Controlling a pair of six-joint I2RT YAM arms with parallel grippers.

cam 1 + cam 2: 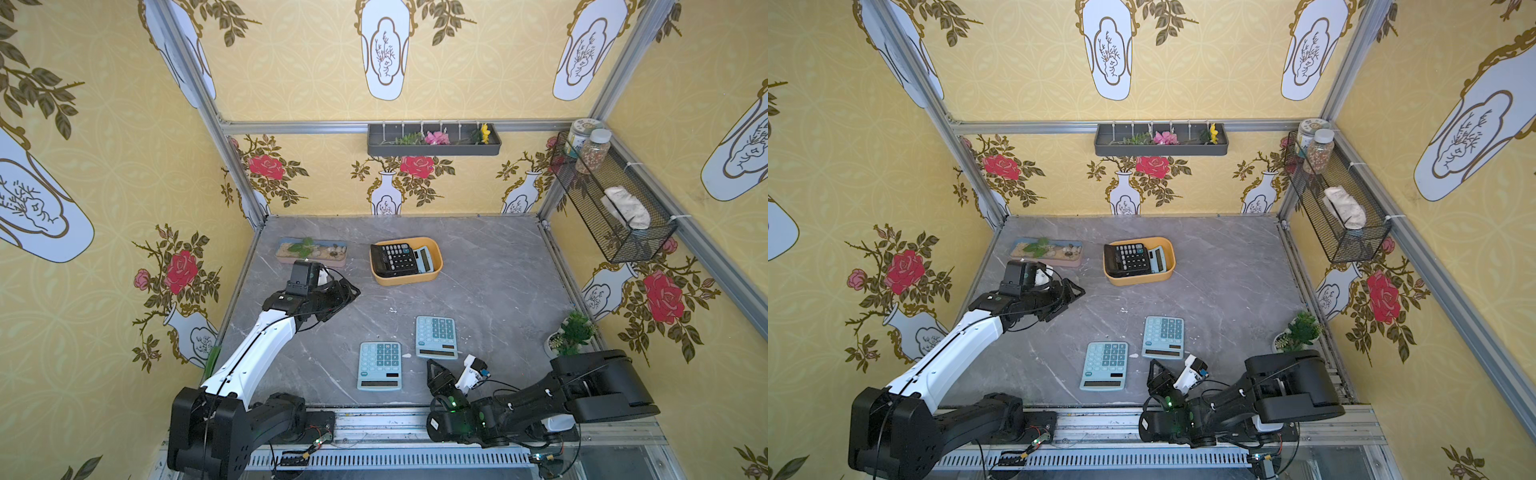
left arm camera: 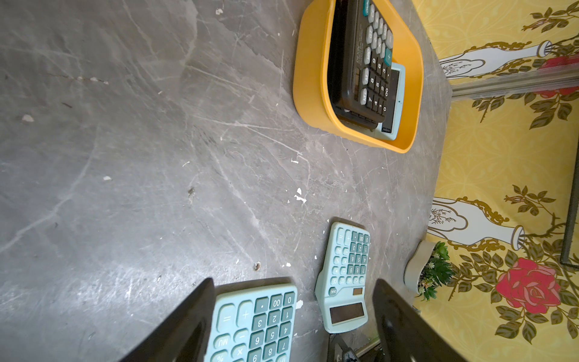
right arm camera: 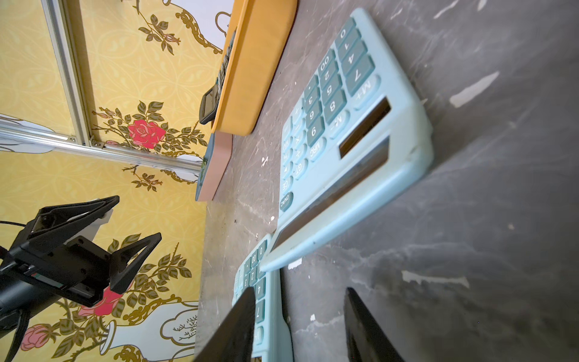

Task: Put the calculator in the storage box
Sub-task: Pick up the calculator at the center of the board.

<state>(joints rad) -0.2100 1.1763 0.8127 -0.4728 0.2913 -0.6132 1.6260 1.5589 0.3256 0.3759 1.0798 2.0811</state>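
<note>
1. Your storage box (image 1: 435,254) holds a black calculator (image 1: 394,258) lying over a light-blue calculator (image 1: 424,258).
2. On the robot's side of the box, well apart from it, a left blue calculator (image 1: 380,365) and a right blue calculator (image 1: 436,336) lie flat.
3. Your left gripper (image 1: 352,292), near the box's left end, has its jaws spread and empty.
4. Your right gripper (image 3: 299,294), farthest from the box, has its jaws apart with nothing between them.

Keys on one pale blue calculator (image 3: 344,125) are reading ON/AC, CE, GT, MRC, M-, M+ and digits 0 to 8; the other pale blue calculator (image 2: 253,322) is showing MU, 00 and %; the black calculator (image 2: 363,62) is showing M+, GT and 00, its brand print too small to read
</note>
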